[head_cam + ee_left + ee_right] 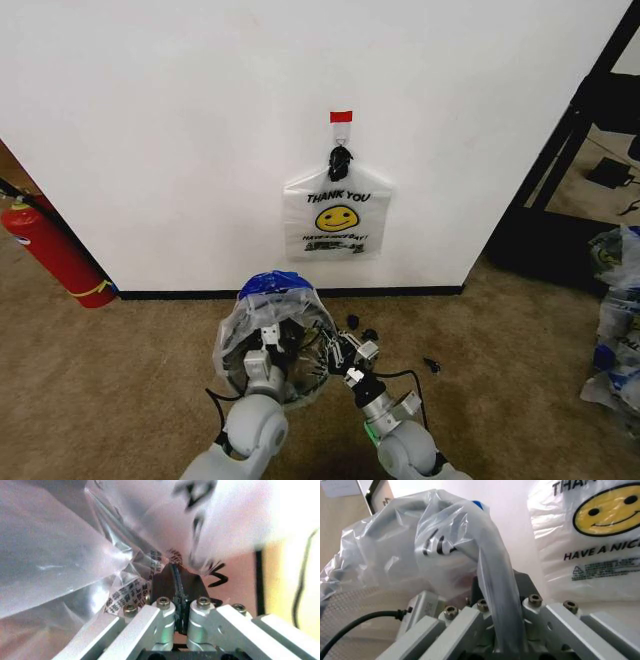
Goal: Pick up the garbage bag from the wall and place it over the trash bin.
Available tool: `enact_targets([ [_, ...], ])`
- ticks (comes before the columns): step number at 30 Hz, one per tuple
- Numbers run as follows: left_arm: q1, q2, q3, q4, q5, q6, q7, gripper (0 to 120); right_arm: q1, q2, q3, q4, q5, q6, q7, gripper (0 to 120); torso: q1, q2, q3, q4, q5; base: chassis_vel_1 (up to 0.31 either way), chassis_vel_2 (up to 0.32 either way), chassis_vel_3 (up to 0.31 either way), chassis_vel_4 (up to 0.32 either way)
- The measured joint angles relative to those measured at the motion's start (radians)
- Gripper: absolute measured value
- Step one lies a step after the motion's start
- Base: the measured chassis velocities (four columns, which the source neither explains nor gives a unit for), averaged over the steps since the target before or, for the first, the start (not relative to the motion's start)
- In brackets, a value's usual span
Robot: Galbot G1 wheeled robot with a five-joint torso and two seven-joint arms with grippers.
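Bag (pixel 268 310) is draped over the bin (pixel 300 385) on the carpet just out from the wall (pixel 200 120). Left gripper (pixel 182 603) is pinched on its plastic, right gripper (pixel 505 609) clamped on a twisted strand of it.

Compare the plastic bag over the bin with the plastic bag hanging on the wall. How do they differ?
The bag over the bin is crumpled and spread open around the bin; the bag on the wall hangs flat from a hook. The first is pinched by the left gripper and the right gripper; the second is untouched. The first shows a blue patch on top; the second has black-knotted handles. Both are thin whitish plastic with black print.
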Motion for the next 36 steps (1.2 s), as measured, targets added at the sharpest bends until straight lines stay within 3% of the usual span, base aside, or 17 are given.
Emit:
enact_targets([
  [11, -0.041, -0.012, -0.006, -0.011, -0.014, -0.013, 0.027, 0, -0.007, 0.005, -0.018, -0.011, -0.017, 0.006, -0.015, 1, 0.0, 0.0, 0.0, -0.0001, 0.0, 0.0, 0.0, 0.0, 0.0],
  [18, -0.057, 0.013, -0.044, -0.009, -0.034, -0.014, 0.025, 0, -0.013, -0.008, -0.014, -0.015, -0.019, 0.009, -0.028, 1, 0.0, 0.0, 0.0, 0.0, -0.0001, 0.0, 0.0, 0.0, 0.0],
  [36, 0.022, 0.026, -0.048, -0.037, -0.014, -0.041, 0.042, 0, -0.012, -0.023, 0.008, 0.027, 0.093, -0.023, 0.004, 1, 0.0, 0.0, 0.0, 0.0, 0.0001, 0.0, 0.0, 0.0, 0.0],
])
